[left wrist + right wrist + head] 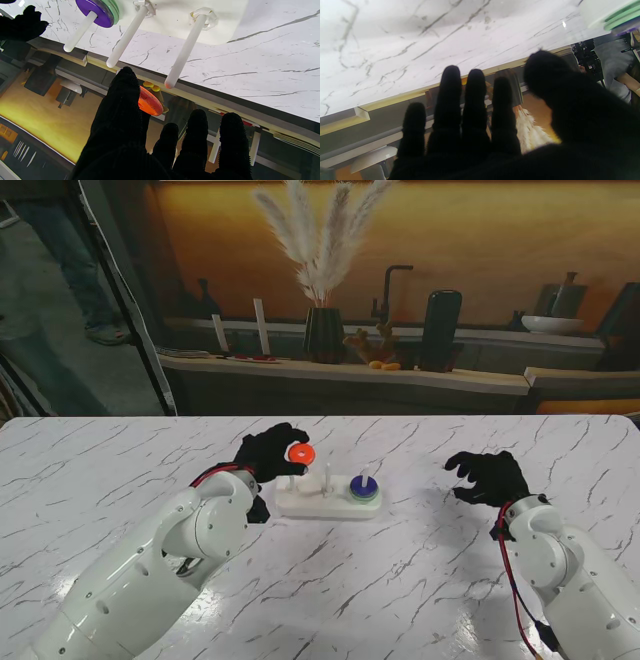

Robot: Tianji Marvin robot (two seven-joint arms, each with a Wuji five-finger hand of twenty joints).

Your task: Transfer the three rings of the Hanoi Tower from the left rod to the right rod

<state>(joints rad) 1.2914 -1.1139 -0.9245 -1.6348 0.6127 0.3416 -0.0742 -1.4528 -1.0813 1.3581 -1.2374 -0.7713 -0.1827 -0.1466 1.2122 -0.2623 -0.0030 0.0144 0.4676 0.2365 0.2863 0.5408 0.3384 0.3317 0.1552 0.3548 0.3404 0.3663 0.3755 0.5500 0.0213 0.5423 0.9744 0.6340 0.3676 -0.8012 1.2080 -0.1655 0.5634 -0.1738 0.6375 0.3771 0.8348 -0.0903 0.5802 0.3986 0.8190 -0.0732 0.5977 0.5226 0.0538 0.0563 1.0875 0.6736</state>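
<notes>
In the stand's view the left robot hand [268, 454] covers part of the left rod [291, 478], and its fingers hide the edge of the orange ring [299, 452]. In the left wrist view the thumb [125, 100] hides part of that ring, and the picture's edge cuts off the purple ring [96, 10], the green ring [113, 8] under it and the white base [180, 22]. The right wrist view is blurred; the green ring shows only as a cut-off sliver.
</notes>
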